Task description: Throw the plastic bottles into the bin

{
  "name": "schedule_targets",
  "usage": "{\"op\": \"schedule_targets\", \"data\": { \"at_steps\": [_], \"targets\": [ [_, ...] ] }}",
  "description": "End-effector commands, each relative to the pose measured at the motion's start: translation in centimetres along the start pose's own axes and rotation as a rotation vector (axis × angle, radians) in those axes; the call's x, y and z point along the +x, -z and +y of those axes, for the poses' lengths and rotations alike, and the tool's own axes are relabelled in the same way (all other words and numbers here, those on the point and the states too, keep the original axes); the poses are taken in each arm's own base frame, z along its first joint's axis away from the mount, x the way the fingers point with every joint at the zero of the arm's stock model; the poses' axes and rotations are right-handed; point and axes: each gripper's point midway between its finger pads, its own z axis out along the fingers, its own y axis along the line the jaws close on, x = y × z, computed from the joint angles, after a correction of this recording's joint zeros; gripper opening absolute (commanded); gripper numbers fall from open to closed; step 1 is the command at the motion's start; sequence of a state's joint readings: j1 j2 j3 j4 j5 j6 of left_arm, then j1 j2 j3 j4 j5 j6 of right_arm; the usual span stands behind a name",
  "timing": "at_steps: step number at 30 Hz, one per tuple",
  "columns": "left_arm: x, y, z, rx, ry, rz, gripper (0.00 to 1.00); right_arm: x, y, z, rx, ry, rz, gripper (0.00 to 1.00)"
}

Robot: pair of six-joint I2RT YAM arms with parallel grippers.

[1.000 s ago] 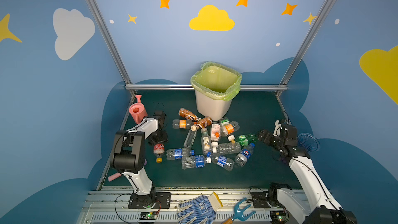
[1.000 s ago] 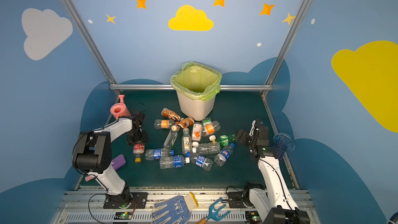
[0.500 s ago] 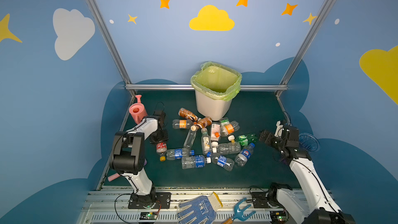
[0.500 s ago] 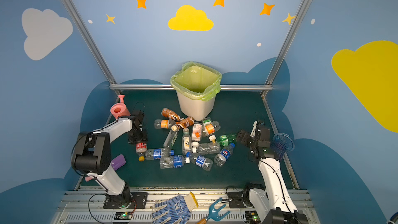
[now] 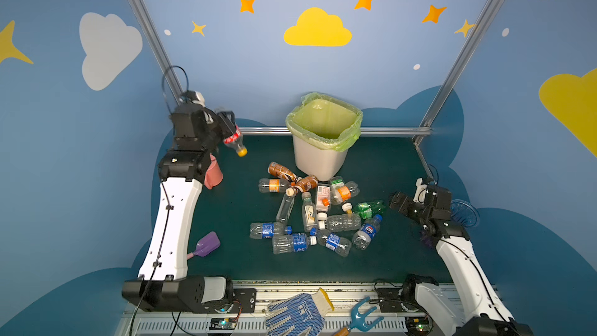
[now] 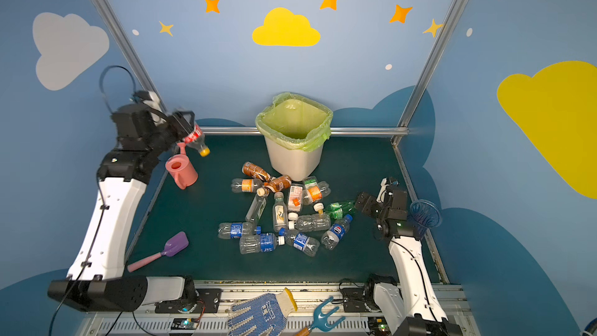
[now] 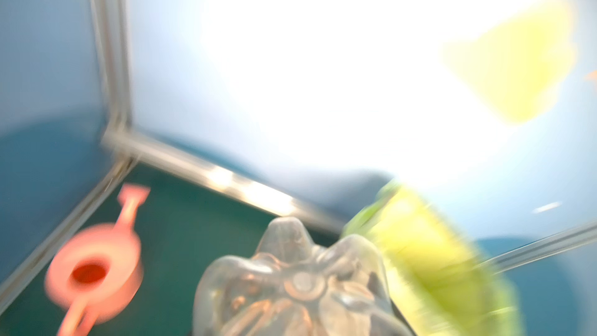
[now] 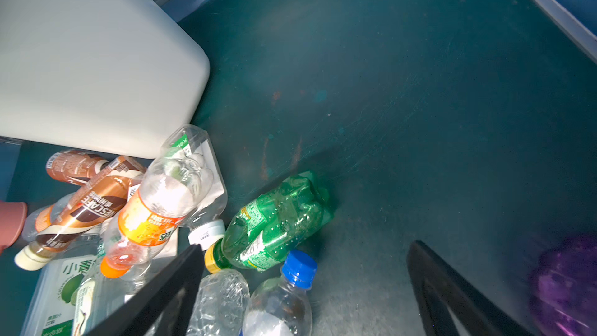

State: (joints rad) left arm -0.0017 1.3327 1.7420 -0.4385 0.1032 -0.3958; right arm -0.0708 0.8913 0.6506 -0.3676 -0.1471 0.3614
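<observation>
Lifted off the green desk (image 5: 381,163) since earlier, clamped in the left end effector (image 5: 230,129): clear red-labelled plastic bottle (image 5: 235,141), yellow cap slanting toward off-white green-lined rectangular bin (image 5: 318,160) to its right.

Bottles (image 5: 309,214) lie heaped before the green-lined bin (image 5: 318,160); a red-labelled bottle (image 5: 233,138) hangs aloft, cap downward.

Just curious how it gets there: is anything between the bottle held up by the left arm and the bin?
Nothing visible. The red-labelled bottle hangs in the left gripper, with open space across to the bin. The pink watering can sits below, off the path.
</observation>
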Motion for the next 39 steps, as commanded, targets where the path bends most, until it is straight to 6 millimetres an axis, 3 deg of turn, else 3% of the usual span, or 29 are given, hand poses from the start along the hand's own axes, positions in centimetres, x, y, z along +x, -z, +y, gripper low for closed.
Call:
{"op": "schedule_targets", "data": {
  "at_steps": [1, 3, 5, 7, 9, 11, 13, 14, 17, 18, 19, 20, 22, 24, 30, 35, 39],
  "targets": [
    [-6.4, 1.7, -5.9, 0.222, 0.054, -0.214, 0.45, -2.3, 1.8, 1.2, -0.029, 0.022, -0.069, 0.98],
    [-7.4, 1.9, -8.8, 0.307, 0.054, -0.272, 0.45, -2.7, 2.4, 1.3, -0.028, 0.031, -0.082, 0.98],
    [-6.3, 0.8, -11.7, 0.347, 0.018, -0.271, 0.46, -2.9, 2.8, 1.3, -0.021, 0.036, -0.094, 0.98],
    [-2.8, -1.7, -15.4, 0.386, -0.039, -0.188, 0.5, -3.0, 3.0, 1.4, -0.022, 0.036, -0.1, 0.98],
    [2.5, -5.7, -18.1, 0.399, -0.084, -0.024, 0.54, -2.8, 2.9, 1.7, -0.041, 0.03, -0.097, 0.98],
    [8.0, -9.4, -19.4, 0.357, -0.145, 0.144, 0.59, -2.6, 2.8, 2.1, -0.068, 0.023, -0.086, 0.98],
    [10.5, -11.6, -19.5, 0.284, -0.148, 0.224, 0.64, -2.5, 3.0, 2.5, -0.087, 0.014, -0.07, 0.98],
    [10.1, -11.4, -20.1, 0.302, -0.134, 0.221, 0.7, -2.6, 3.2, 2.7, -0.091, 0.015, -0.067, 0.98],
    [6.4, -9.8, -22.4, 0.401, -0.122, 0.095, 0.87, -3.1, 4.0, 2.5, -0.065, 0.025, -0.083, 0.98],
    [4.0, -8.1, -23.2, 0.425, -0.121, 0.033, 0.95, -3.2, 4.2, 2.3, -0.058, 0.023, -0.09, 0.98],
    [2.9, -7.4, -23.6, 0.433, -0.134, -0.006, 1.0, -3.3, 4.3, 2.4, -0.06, 0.02, -0.094, 0.98],
    [1.4, -5.8, -24.0, 0.45, -0.143, -0.055, 1.0, -3.2, 4.4, 2.4, -0.066, 0.013, -0.093, 0.98],
    [-0.5, -3.5, -23.9, 0.457, -0.16, -0.139, 1.0, -3.0, 4.3, 2.8, -0.089, -0.016, -0.082, 0.98],
    [-1.1, -1.9, -23.1, 0.446, -0.173, -0.165, 1.0, -2.7, 4.0, 3.1, -0.112, -0.046, -0.063, 0.98],
    [0.7, 0.1, -20.1, 0.382, -0.231, -0.122, 1.0, -1.9, 2.8, 5.0, -0.22, -0.151, 0.015, 0.98],
    [5.7, -0.1, -14.4, 0.242, -0.272, -0.062, 1.0, -1.1, 0.9, 6.9, -0.266, -0.269, 0.092, 0.98],
    [10.7, 0.0, -7.7, 0.11, -0.258, 0.029, 1.0, 0.0, -1.1, 8.9, -0.283, -0.336, 0.167, 0.98]
  ]
}}
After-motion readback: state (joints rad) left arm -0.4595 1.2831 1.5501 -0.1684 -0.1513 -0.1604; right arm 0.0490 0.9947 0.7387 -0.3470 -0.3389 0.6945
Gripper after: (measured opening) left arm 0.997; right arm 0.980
